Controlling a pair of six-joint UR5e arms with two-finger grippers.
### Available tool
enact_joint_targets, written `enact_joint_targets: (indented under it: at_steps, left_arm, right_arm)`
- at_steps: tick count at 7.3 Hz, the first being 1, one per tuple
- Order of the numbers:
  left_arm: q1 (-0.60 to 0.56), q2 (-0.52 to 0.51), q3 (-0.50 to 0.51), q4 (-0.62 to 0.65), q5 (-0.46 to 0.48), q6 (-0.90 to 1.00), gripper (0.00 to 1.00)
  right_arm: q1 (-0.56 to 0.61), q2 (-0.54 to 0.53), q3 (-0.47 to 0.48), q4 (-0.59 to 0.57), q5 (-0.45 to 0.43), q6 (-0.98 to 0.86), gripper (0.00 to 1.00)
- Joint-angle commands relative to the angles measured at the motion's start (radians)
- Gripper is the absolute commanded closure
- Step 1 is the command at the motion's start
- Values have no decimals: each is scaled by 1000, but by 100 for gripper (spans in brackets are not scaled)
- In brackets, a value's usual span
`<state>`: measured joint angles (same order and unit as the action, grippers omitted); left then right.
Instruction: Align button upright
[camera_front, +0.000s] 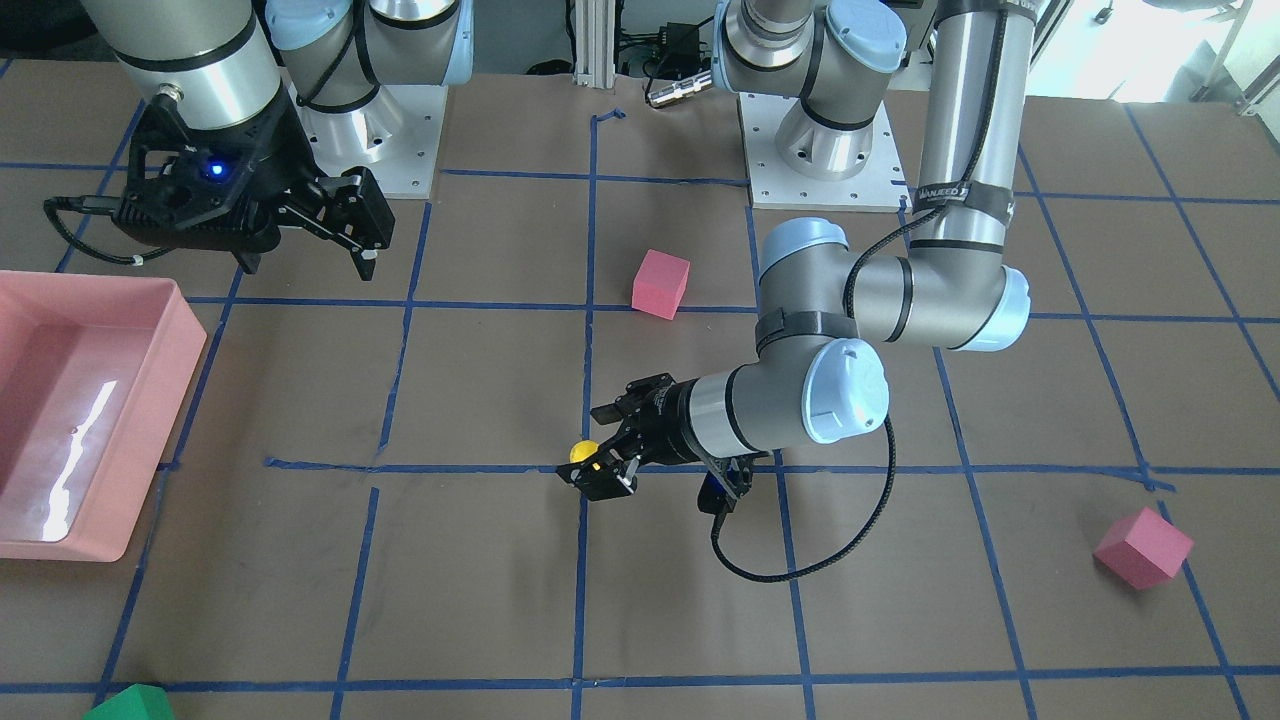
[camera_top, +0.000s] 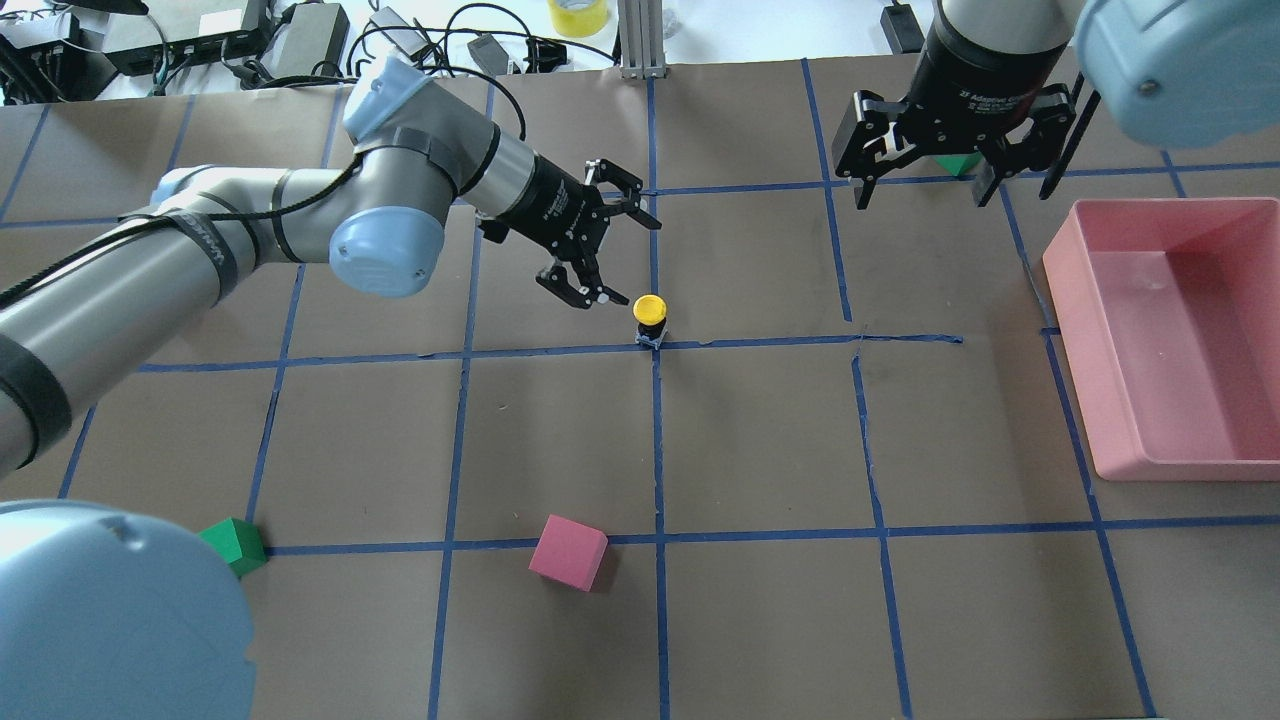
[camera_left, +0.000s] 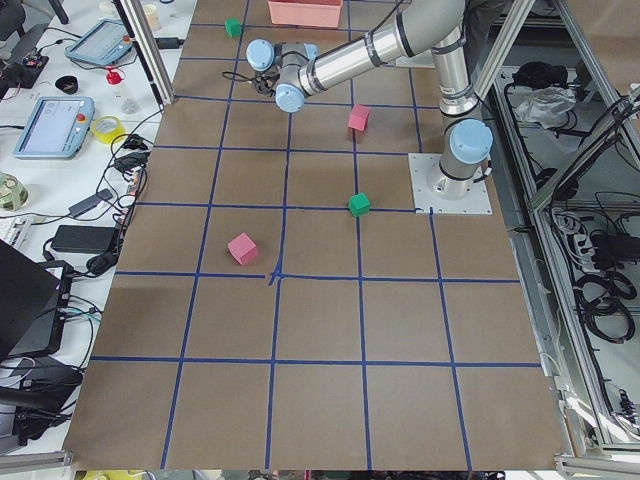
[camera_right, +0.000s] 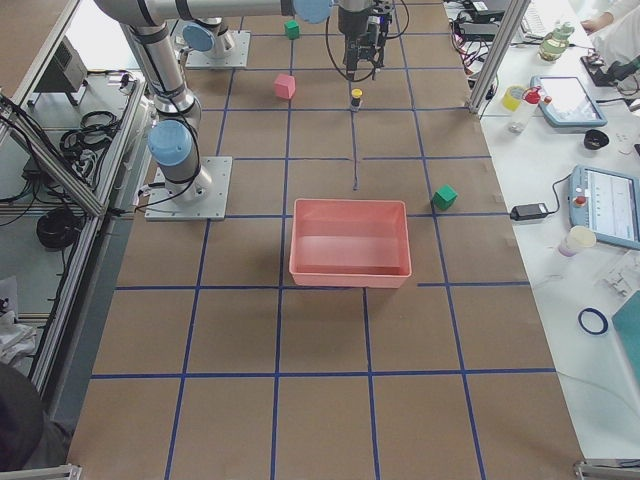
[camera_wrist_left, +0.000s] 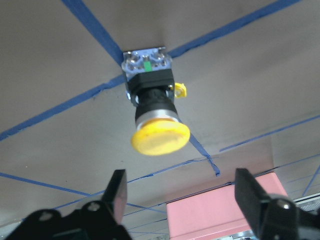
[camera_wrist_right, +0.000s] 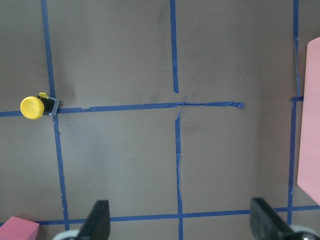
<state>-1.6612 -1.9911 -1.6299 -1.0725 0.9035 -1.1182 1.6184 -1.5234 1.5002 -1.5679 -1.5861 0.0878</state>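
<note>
The button (camera_top: 650, 318) stands on its silvery base at a blue tape crossing, yellow cap up. It also shows in the front view (camera_front: 582, 451), the left wrist view (camera_wrist_left: 155, 115) and the right wrist view (camera_wrist_right: 34, 107). My left gripper (camera_top: 627, 260) is open and empty, tilted and held well above the table near the button. In the left wrist view (camera_wrist_left: 181, 180) the button is ahead of the fingertips, not between them. My right gripper (camera_top: 925, 190) is open and empty, hanging high over the far right of the table, well away from the button.
A pink tray (camera_top: 1075, 370) sits at the right edge. A pink cube (camera_top: 568, 552) and a green cube (camera_top: 235, 545) lie near the robot. Another green cube (camera_top: 955, 165) shows behind the right gripper. A second pink cube (camera_front: 1143, 547) lies far out on the left arm's side.
</note>
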Motion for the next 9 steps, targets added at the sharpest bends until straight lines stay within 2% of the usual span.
enact_joint_targets:
  at_steps: [1, 2, 3, 4, 5, 6, 7, 8, 9]
  left_arm:
    - [-5, 124, 179, -252, 182, 52, 3]
    - [-6, 187, 247, -440, 280, 107, 3]
    - [-9, 254, 251, -466, 340, 170, 2]
    - [-24, 325, 236, -457, 416, 207, 2]
    - [-29, 360, 216, -455, 445, 309, 1]
    - [-28, 371, 173, -448, 589, 449, 0]
    - [-23, 392, 163, -448, 659, 490, 0]
    - [-22, 393, 147, -434, 663, 627, 0]
    - [-12, 393, 145, -432, 663, 869, 0]
  right_arm:
    - [0, 0, 0, 0, 0, 1, 0]
    - [0, 0, 0, 2, 0, 1, 0]
    - [0, 0, 0, 3, 0, 1, 0]
    - [0, 2, 0, 5, 0, 3, 0]
    - [0, 2, 2, 8, 0, 3, 0]
    - [0, 2, 2, 8, 3, 6, 0]
    - [0, 2, 0, 9, 3, 7, 0]
    - [0, 0, 2, 11, 3, 7, 0]
    - [0, 0, 2, 11, 3, 7, 0]
